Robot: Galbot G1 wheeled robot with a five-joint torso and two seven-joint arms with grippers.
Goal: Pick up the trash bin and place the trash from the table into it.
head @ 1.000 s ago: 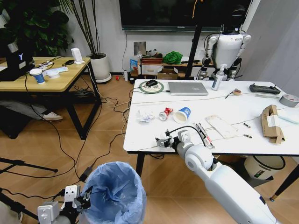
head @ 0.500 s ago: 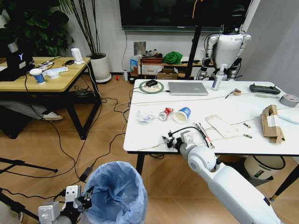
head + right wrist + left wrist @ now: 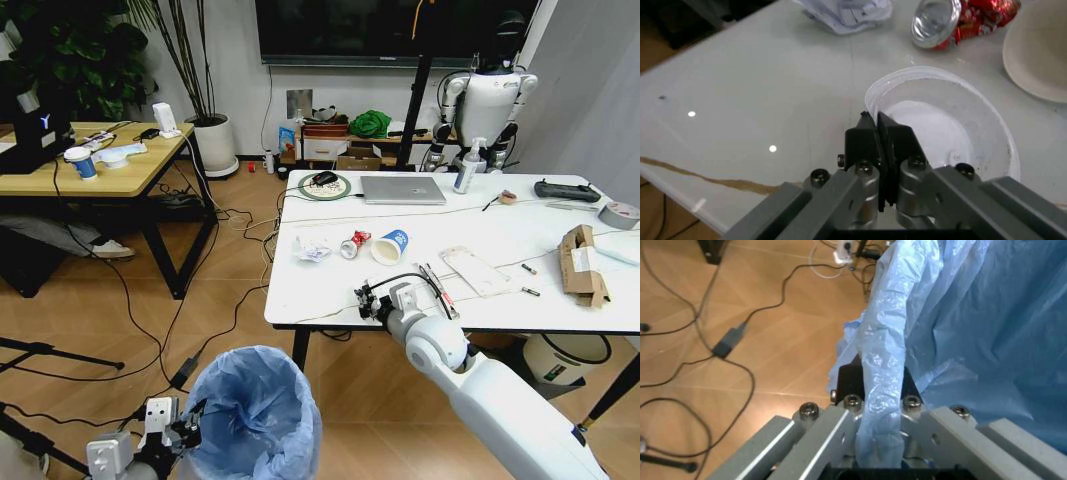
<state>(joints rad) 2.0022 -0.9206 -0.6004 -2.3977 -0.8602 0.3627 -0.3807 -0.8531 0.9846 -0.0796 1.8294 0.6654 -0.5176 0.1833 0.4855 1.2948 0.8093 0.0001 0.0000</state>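
The trash bin (image 3: 255, 410), lined with a crinkled blue bag (image 3: 987, 330), stands on the floor in front of the table (image 3: 320, 290). My left gripper (image 3: 185, 432) is shut on its rim, the bag pinched between its fingers (image 3: 877, 390). Above the table's front edge, my right gripper (image 3: 365, 300) is shut on the rim of a round white plastic lid (image 3: 940, 125). Beyond it lie crumpled white paper (image 3: 311, 249) (image 3: 847, 12), a crushed red can (image 3: 354, 243) (image 3: 960, 20) and a white-blue paper cup (image 3: 390, 245). A flat white packet (image 3: 473, 270) and a torn cardboard box (image 3: 582, 263) lie farther right.
A silver laptop (image 3: 402, 189), a spray bottle (image 3: 466, 168) and a grey tape roll (image 3: 620, 214) sit toward the table's back. A cream bucket (image 3: 565, 358) stands under the table. Cables (image 3: 200, 330) trail over the floor beside a wooden desk (image 3: 90, 165).
My right gripper has slid a little to the right along the table's front edge. The bin and my left gripper have shifted slightly right.
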